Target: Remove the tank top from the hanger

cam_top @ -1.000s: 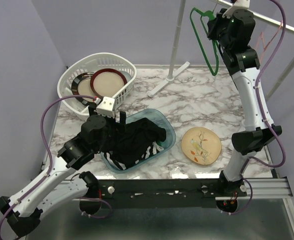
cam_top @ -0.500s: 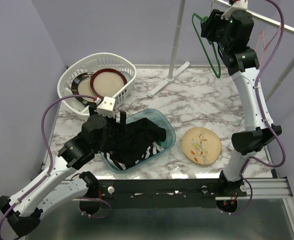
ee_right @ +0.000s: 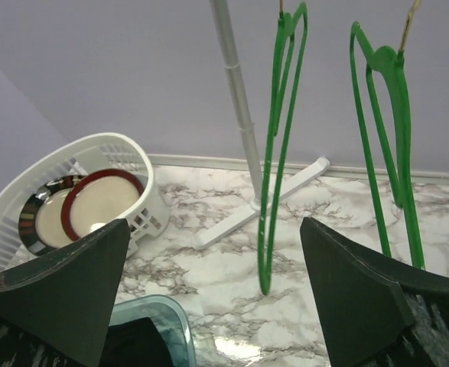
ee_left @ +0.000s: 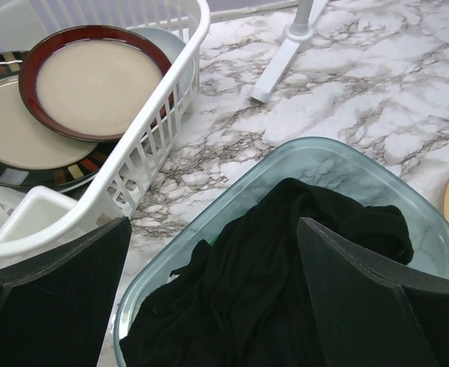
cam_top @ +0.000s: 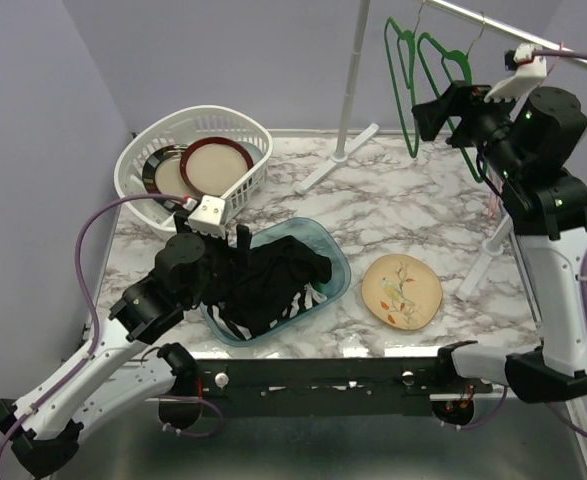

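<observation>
Grippers first. Right gripper (cam_top: pixel 436 110) is up at the clothes rail (cam_top: pixel 470 14) with its fingers spread wide and nothing between them. It faces the two green hangers (ee_right: pixel 274 145) hooked on that rail. Both are bare, with no fabric on either.

Left gripper (ee_left: pixel 213 225) hangs over the clear bin (cam_top: pixel 339 256). Its fingers are also apart, well above the cloth, and aren't pinching anything I can see.

Tank top (cam_top: pixel 273 282) is black and bunched in a heap inside that bin, well apart from the hangers.

My read is that the removal itself looks done, since the garment is off and binned. At most the arms need pulling clear.

White basket (cam_top: pixel 138 150) with plates and a tan plate (cam_top: pixel 403 290) sit on the marble table (cam_top: pixel 423 200), away from all this.
</observation>
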### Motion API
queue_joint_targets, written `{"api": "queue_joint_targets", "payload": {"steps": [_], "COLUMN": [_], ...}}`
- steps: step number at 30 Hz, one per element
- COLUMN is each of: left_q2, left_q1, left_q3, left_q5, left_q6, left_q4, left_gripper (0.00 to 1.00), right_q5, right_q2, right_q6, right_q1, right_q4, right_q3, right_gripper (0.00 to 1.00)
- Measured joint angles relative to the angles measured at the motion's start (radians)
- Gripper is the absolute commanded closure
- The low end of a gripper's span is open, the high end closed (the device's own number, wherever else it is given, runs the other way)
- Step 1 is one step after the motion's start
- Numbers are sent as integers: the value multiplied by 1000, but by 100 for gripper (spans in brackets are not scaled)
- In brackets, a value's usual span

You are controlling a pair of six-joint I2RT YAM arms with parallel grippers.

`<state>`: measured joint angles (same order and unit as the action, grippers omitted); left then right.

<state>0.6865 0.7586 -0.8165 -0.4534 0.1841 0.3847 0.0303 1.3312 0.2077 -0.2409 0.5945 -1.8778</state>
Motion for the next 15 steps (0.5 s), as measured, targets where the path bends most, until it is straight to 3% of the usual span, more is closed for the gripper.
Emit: {"api": "queue_joint_targets", "payload": {"steps": [9, 15], "left_q2": [-56, -61], "left_q1": [0, 0], "left_q3": [-35, -99], "left_q5": [93, 193], "left_q6": [39, 119], "left_q4": [-21, -22], "left_gripper": [1, 1], "right_q5": [148, 266], "right_q2": [-406, -578], "right_q6": [99, 127], "right_q1": [0, 0], "right_q4": [31, 48], "right_q3": [400, 538], "right_gripper": [0, 0]}}
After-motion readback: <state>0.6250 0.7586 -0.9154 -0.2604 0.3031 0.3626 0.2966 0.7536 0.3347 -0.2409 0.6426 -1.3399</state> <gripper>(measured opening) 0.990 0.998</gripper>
